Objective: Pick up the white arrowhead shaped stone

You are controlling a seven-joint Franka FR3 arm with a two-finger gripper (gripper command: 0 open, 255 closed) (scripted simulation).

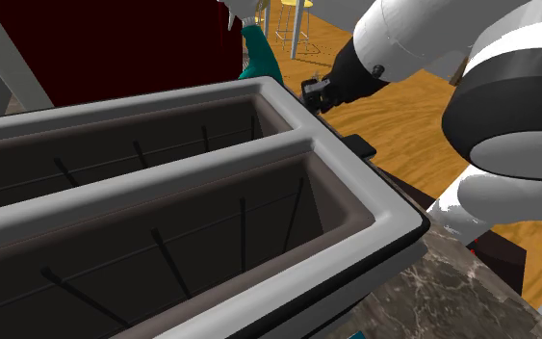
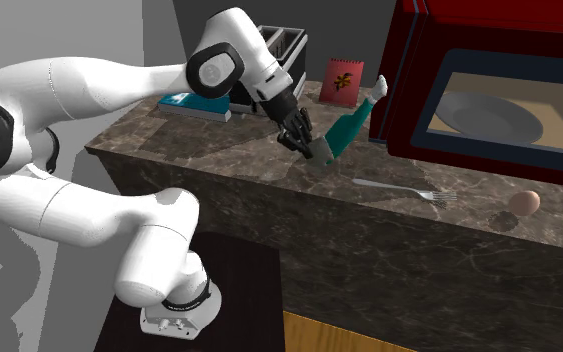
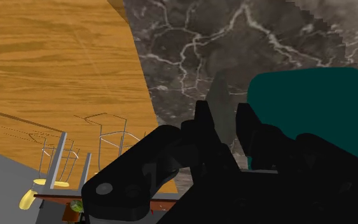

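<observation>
The bottle beyond my gripper has a teal body with a pale tip at its upper end. The bottle slants up from my gripper [image 2: 309, 143] toward the red microwave [image 2: 489, 90]. In the shoulder view the bottle's teal body [image 1: 261, 56] rises behind the toaster. My fingers are either side of the small grey arrowhead-shaped piece. In the wrist view this thin grey piece [image 3: 219, 102] sits between the two black fingers, and the teal body [image 3: 304, 114] spreads beyond one finger. Whether the piece still touches the counter I cannot tell.
A large toaster [image 1: 355, 183] fills the shoulder view's foreground and stands at the counter's back [image 2: 287, 45]. On the marble counter [image 2: 269, 195] lie a fork [image 2: 404, 188], an egg [image 2: 526, 202], a red packet [image 2: 341, 80] and a teal book [image 2: 194, 102].
</observation>
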